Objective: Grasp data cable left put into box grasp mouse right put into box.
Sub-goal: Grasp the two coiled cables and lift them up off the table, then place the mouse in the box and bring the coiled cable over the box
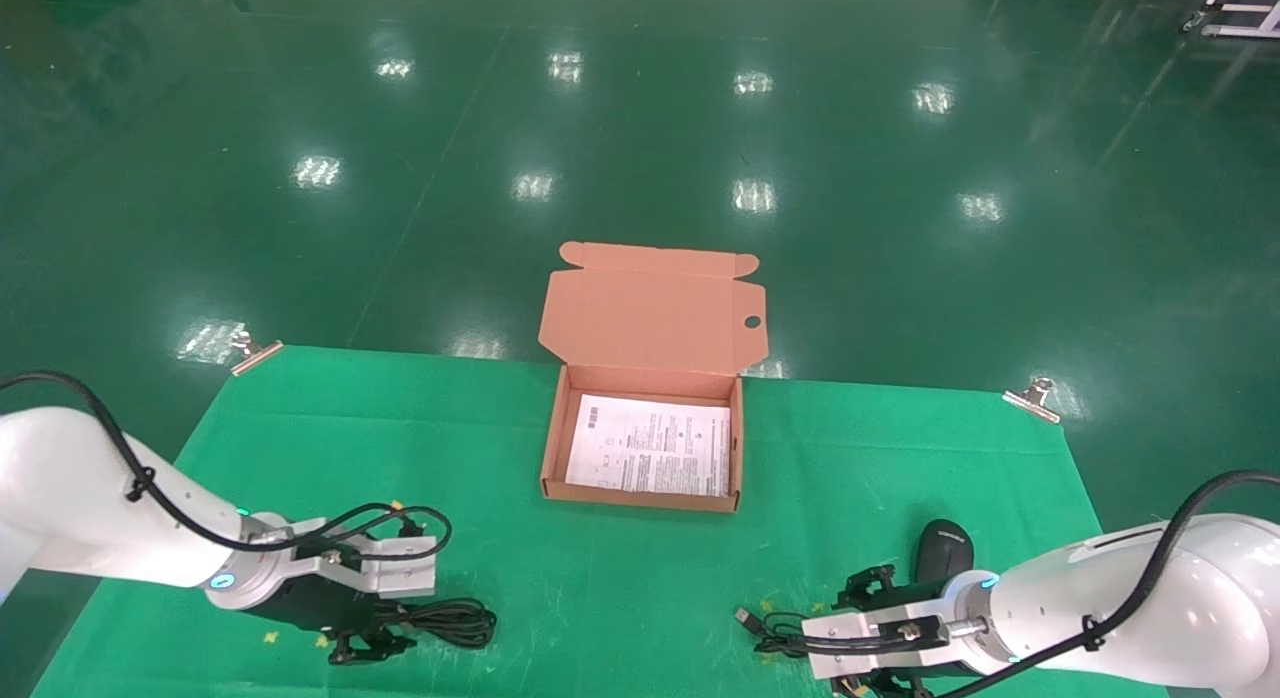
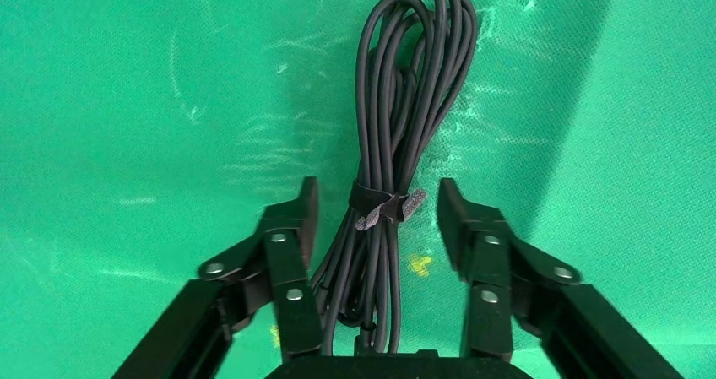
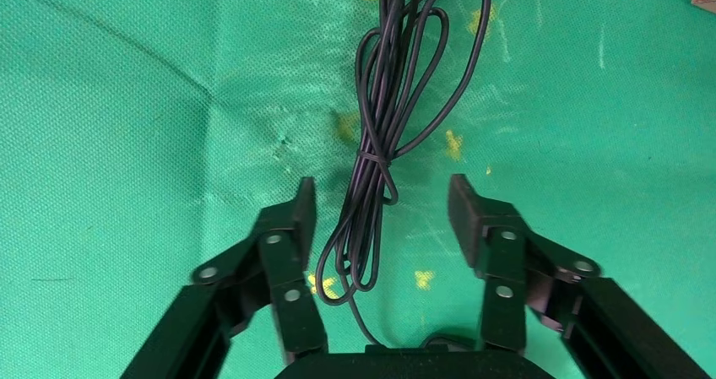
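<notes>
The data cable (image 1: 455,621), a black looped bundle held by a strap, lies on the green mat at the front left. My left gripper (image 1: 383,635) is low over it and open. In the left wrist view the gripper (image 2: 376,197) has one finger on each side of the cable (image 2: 414,75), without clamping it. The mouse (image 1: 945,550) lies at the front right, its thin cord (image 1: 775,628) bunched to its left. My right gripper (image 1: 838,630) is open over that cord; in the right wrist view the gripper (image 3: 382,195) straddles the cord (image 3: 380,134). The box (image 1: 553,448) stands open at mid-table.
A white printed sheet (image 1: 650,444) lies flat inside the box, and the hinged lid (image 1: 655,313) stands up at the back. Metal clips (image 1: 250,353) (image 1: 1035,396) pin the mat's far corners. Beyond the table is shiny green floor.
</notes>
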Robot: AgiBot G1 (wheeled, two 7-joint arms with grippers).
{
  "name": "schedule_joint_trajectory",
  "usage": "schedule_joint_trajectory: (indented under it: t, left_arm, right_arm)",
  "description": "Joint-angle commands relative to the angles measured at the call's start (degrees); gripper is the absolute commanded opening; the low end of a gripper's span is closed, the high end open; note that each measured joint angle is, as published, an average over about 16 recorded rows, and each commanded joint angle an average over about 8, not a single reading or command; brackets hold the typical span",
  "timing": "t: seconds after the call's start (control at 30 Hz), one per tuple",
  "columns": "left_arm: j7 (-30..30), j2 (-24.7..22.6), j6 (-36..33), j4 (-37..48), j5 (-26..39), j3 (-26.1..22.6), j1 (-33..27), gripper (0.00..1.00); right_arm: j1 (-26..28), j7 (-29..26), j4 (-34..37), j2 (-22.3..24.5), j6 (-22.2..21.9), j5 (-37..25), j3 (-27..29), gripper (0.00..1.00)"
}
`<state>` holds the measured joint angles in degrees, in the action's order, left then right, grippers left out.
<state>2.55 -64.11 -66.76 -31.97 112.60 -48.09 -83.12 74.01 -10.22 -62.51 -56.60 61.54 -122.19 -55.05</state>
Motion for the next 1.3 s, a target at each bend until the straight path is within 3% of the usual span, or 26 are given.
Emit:
schedule_joint_trajectory:
  t: [0.03,0.5,0.73,1.03,1.3]
  left_arm:
    - [0.0,0.0,0.0,-0.1,0.0,0.0,0.0,0.00]
    - [0.0,0.1,-0.2,-0.4,0.0,0.0,0.0,0.00]
    - [-1.7,2.1,-1.8,-3.1,-1.9,1.3,-1.9,0.00]
    - [-0.1,5.8,-0.8,-13.3,-2.3,3.4,-5.9,0.00]
    - [5.9,6.5,2.6,-22.4,0.7,4.7,-9.1,0.00]
  right_arm:
    - [0.0,0.0,0.0,0.0,0.0,0.0,0.0,0.00]
    - [0.2,-0.3,-0.4,0.3,0.1,0.3,0.3,0.00]
    - [2.1,-4.0,-5.3,3.9,0.8,1.7,2.9,0.00]
    - [8.8,-9.7,-12.5,7.8,-1.7,1.6,8.6,0.00]
    - [16.7,-7.0,-9.2,2.5,-7.1,7.4,13.0,0.00]
